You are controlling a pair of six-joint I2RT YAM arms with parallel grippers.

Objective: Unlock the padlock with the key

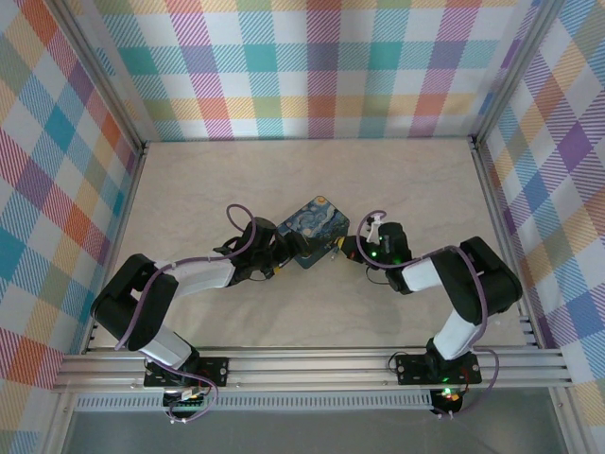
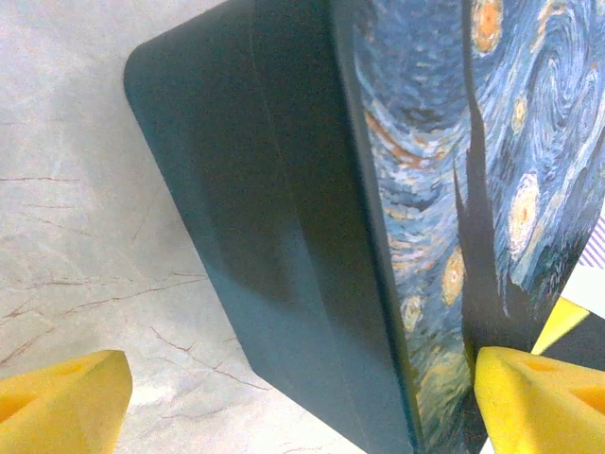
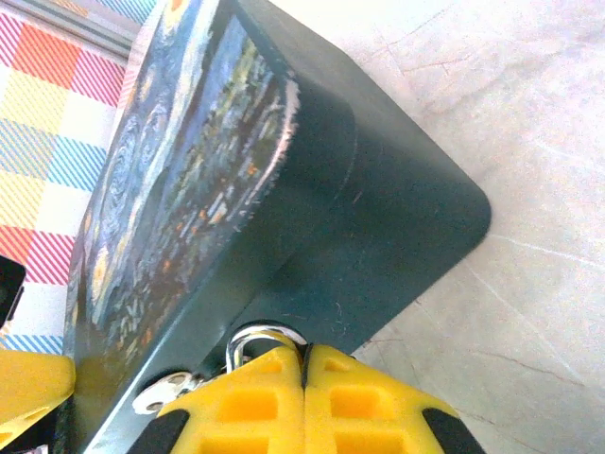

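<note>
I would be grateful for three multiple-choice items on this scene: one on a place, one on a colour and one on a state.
1. Where does the tin lie?
A. against the far wall
B. between the left gripper and the right gripper
C. on the near rail

2. What colour are the left gripper's fingers?
A. red
B. black
C. yellow

3. How does the right gripper stand?
A. shut
B. wide open
C. spread across the tin's lid

Answers:
1 B: the top view shows a gripper at each side of the tin.
2 C: both tips in the left wrist view are yellow.
3 A: in the right wrist view its fingers press together, just below a silvery loop at the tin's side.
</note>
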